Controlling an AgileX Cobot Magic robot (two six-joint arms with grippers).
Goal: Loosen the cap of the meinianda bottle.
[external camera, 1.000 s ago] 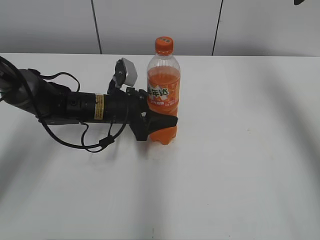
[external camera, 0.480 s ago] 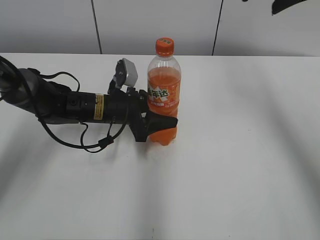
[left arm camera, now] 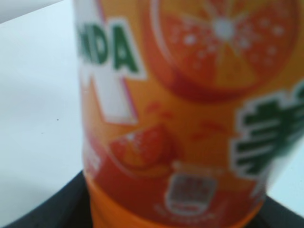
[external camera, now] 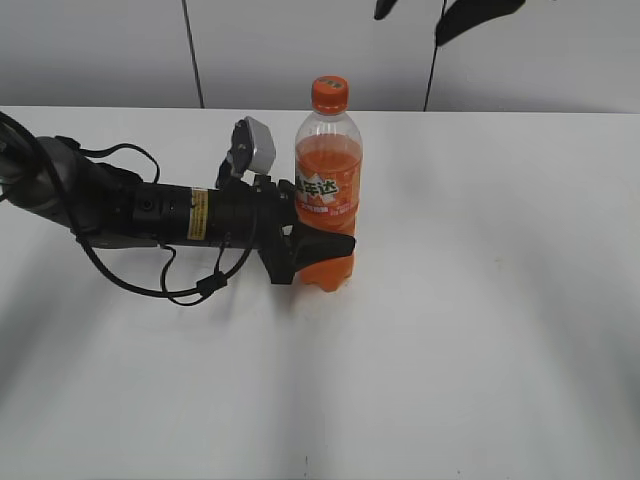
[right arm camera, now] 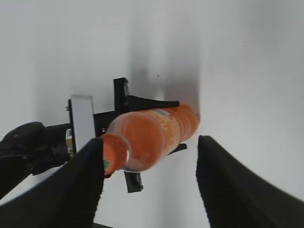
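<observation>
On the table (external camera: 500,330), upright meinianda bottle (external camera: 327,190), orange cap (external camera: 329,93), orange label.

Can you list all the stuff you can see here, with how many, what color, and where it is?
meinianda bottle: one, clear plastic with orange soda and an orange label, standing upright near the middle of the table.
cap: one, orange, on top of the bottle.
table: one, white, under everything.
wall panels: pale grey with dark seams, behind the table.
left arm: one, black with cables, lying low across the left of the table.
left hand: one, black, closed around the lower part of the bottle.
right hand: one, black, open, high above the bottle with a finger on each side of the cap in the right wrist view; only dark tips show at the top edge of the exterior view.
</observation>
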